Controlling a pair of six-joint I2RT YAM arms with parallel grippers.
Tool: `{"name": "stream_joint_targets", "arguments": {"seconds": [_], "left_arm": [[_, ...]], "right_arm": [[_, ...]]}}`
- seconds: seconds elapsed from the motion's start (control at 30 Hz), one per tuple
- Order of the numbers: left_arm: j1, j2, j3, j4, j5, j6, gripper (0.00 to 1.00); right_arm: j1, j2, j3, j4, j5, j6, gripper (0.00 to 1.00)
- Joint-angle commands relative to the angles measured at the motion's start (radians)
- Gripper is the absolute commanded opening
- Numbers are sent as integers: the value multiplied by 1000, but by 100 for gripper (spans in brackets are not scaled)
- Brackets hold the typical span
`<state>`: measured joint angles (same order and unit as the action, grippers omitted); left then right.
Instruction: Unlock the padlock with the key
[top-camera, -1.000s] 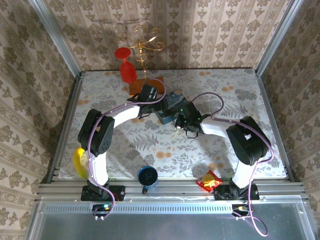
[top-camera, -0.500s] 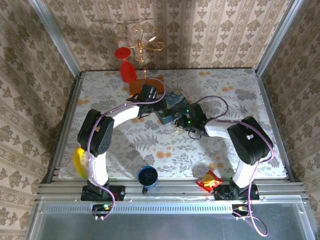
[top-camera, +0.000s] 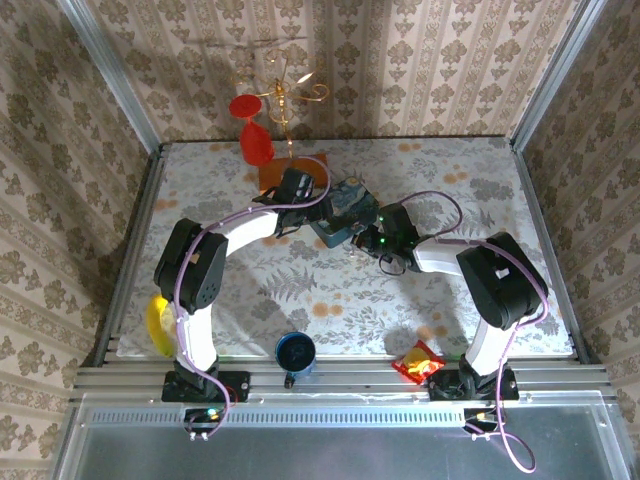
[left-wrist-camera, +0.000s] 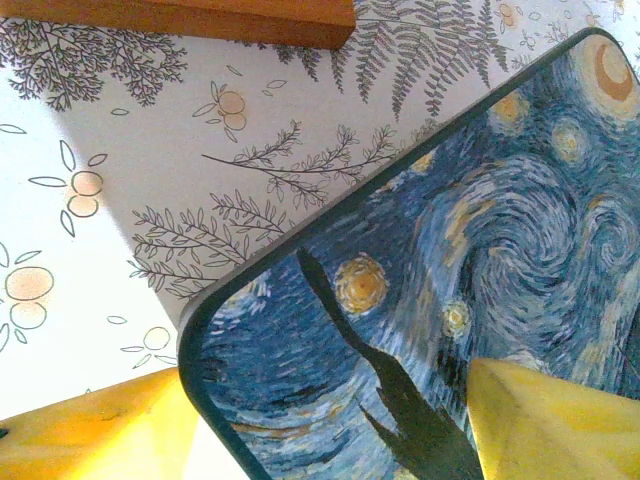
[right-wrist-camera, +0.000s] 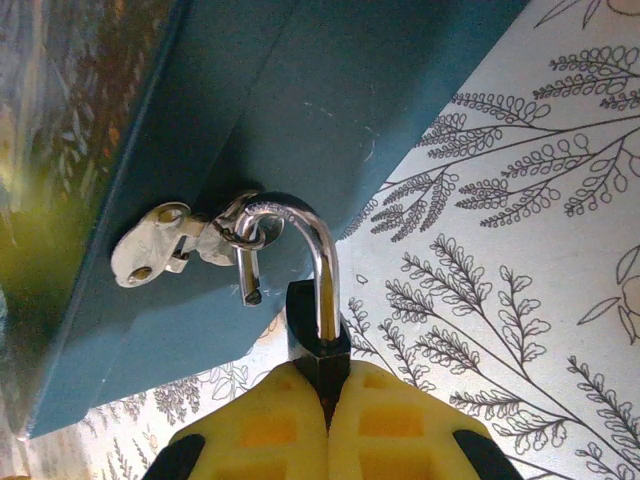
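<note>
Right wrist view: the right pincer (right-wrist-camera: 328, 400) pinches the dark padlock (right-wrist-camera: 322, 325) by its body, likely to steady it for unlocking. Its shackle hooks through the clasp (right-wrist-camera: 160, 250) of the blue tin (right-wrist-camera: 330, 100), near the worktop's (right-wrist-camera: 520, 250) middle. The left pincer (left-wrist-camera: 330, 420) straddles the tin, apparently bracing it; whether it presses is unclear. A second earlier, the right pincer sat nearer the left edge.
</note>
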<state>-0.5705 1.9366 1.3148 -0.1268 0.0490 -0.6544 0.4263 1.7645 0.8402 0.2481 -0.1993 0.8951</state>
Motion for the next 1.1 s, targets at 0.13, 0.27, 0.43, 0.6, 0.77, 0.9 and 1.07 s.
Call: {"name": "stream_joint_targets", "arguments": {"seconds": [0.13, 0.27, 0.43, 0.6, 0.77, 0.9, 1.07], "left_arm": [[18, 22, -51, -148, -50, 15, 70], [17, 21, -51, -145, -47, 16, 70], [17, 19, -53, -145, -47, 16, 70], [17, 19, -55, -143, -46, 16, 70], [16, 15, -58, -143, -46, 16, 71], [17, 13, -60, -142, -47, 16, 70], [17, 12, -64, -138, -44, 13, 70]], "right_arm": [[-11, 21, 20, 58, -21, 21, 0], [-12, 30, 23, 66, -25, 24, 0], [-11, 56, 15, 125, -43, 39, 0], [-12, 86, -7, 226, -56, 64, 0], [-11, 85, -19, 252, -45, 64, 0], [-14, 81, -27, 263, -40, 64, 0], [-19, 83, -36, 300, -46, 78, 0]]}}
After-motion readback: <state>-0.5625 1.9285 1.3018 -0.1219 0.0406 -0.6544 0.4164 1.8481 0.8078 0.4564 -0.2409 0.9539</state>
